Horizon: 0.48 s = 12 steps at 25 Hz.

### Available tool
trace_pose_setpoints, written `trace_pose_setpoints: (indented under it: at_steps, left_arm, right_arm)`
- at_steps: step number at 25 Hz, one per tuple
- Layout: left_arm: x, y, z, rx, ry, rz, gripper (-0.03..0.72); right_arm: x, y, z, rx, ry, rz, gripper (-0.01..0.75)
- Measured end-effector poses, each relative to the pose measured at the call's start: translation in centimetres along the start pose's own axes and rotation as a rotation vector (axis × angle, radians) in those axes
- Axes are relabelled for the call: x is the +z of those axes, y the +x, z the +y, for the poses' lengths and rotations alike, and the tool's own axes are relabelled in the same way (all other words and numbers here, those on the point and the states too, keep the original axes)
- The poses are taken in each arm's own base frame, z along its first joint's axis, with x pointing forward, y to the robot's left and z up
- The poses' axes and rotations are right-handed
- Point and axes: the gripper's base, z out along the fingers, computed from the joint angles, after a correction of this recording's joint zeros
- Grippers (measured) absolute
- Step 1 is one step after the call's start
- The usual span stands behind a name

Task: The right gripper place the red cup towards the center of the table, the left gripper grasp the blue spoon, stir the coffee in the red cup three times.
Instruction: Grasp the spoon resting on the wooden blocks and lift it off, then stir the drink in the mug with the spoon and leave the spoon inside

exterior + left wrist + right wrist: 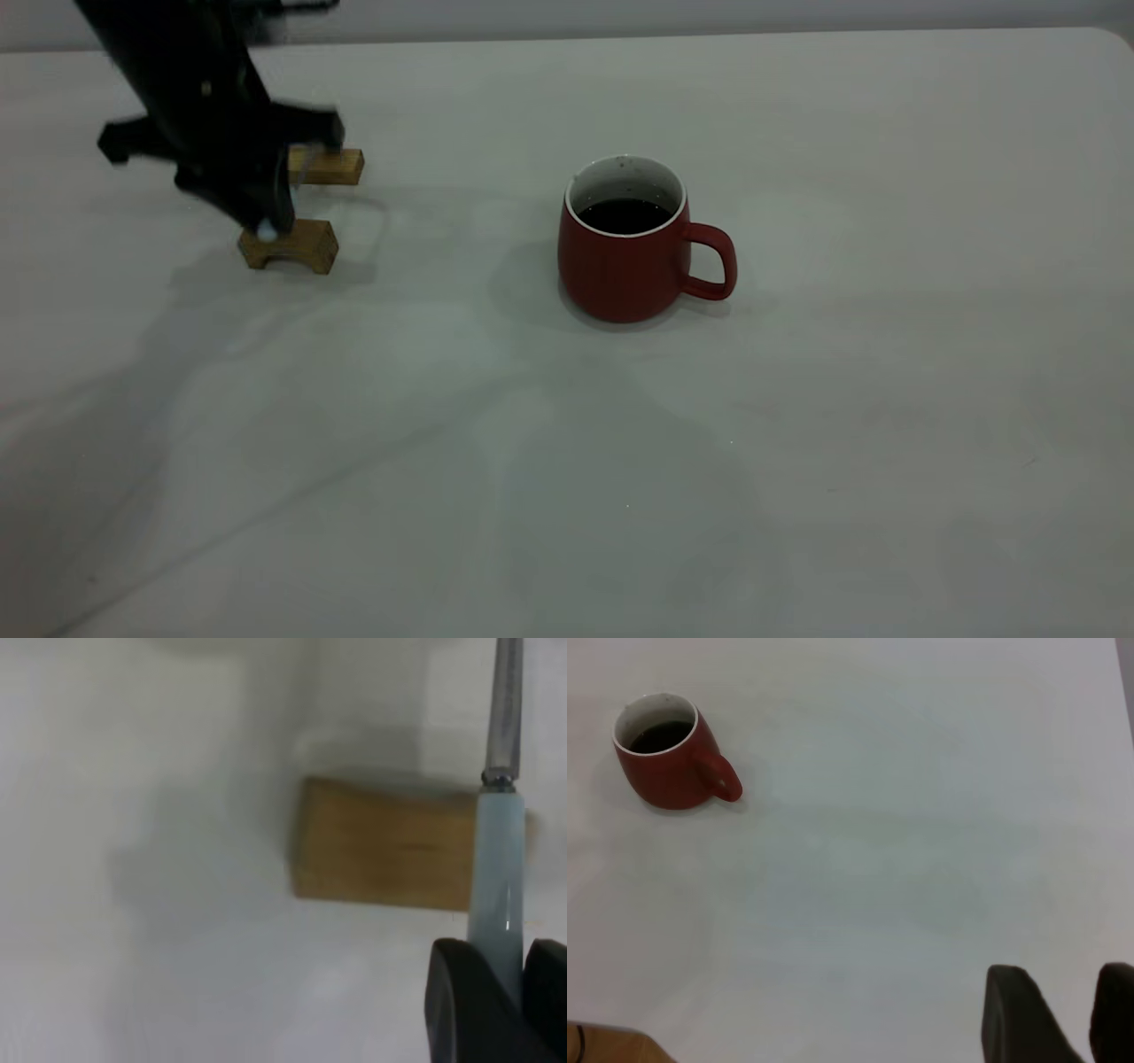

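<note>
**Spoon pinched at the left, cup waiting at the centre**

A plain off-white table fills the scene. The red cup is seen upright near its centre, handle toward the right arm's side, with dark coffee inside. Well apart from it, the left gripper is lowered over two tan wooden blocks, its fingers pinched on the pale handle of the blue spoon, whose long axis runs crosswise to the fingers. The right gripper is held away from the cup, fingers nearly shut with nothing between them.
</note>
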Motion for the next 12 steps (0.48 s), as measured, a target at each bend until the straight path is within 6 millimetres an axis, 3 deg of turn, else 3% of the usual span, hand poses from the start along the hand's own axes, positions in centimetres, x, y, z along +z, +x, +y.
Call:
trace_pose_setpoints:
  at_steps: [3, 6, 12]
  left_arm:
    - [-4.2, -1.5, -1.8, -0.156, 0.121, 0.001, 0.175]
    - [-7.3, -1.8, -3.7, -0.421, 0.276, 0.084, 0.175]
    - [-10.0, -1.5, -7.7, -1.115, 0.603, 0.5, 0.175]
  right_arm:
    - [0.0, 0.0, 0.0, 0.0, 0.0, 0.0, 0.24]
    - [0.0, 0.0, 0.0, 0.0, 0.0, 0.0, 0.24]
    - [0.0, 0.0, 0.0, 0.0, 0.0, 0.0, 0.24]
